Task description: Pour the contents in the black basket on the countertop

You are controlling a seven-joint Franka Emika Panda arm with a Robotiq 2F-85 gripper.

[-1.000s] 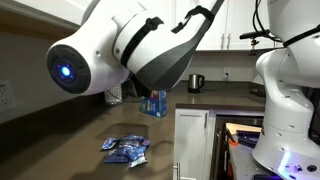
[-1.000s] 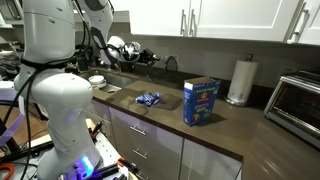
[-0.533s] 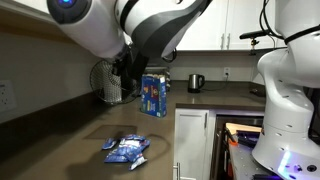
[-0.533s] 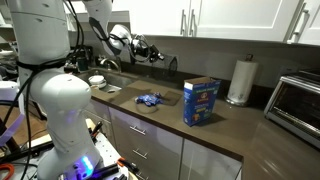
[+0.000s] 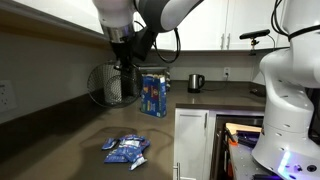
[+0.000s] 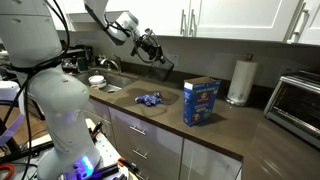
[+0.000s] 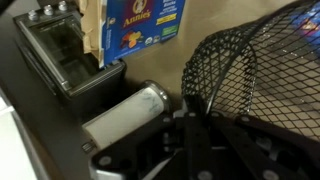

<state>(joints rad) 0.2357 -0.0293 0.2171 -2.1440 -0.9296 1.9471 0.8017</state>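
Observation:
The black basket [image 5: 104, 86] hangs tipped on its side above the countertop [image 5: 70, 140], held at its rim by my gripper [image 5: 124, 70]. In the wrist view the mesh [image 7: 262, 68] fills the right side and looks empty, with my shut fingers [image 7: 190, 122] on its rim. The contents, blue-and-white foil packets [image 5: 127, 149], lie in a small heap on the countertop below. In an exterior view the packets [image 6: 149, 98] lie beside the sink, with the basket [image 6: 162, 60] high above them.
A tall blue box [image 5: 153, 95] stands on the counter; it also shows in the wrist view [image 7: 140, 20]. A kettle [image 5: 196, 82] stands further back. A paper towel roll [image 6: 238, 80] and a toaster oven [image 6: 296, 100] stand along the counter. A sink [image 6: 108, 86] is near the packets.
My arm has moved a little across and slightly down, carrying the tipped basket above the counter. The packets have stayed in place on the countertop.

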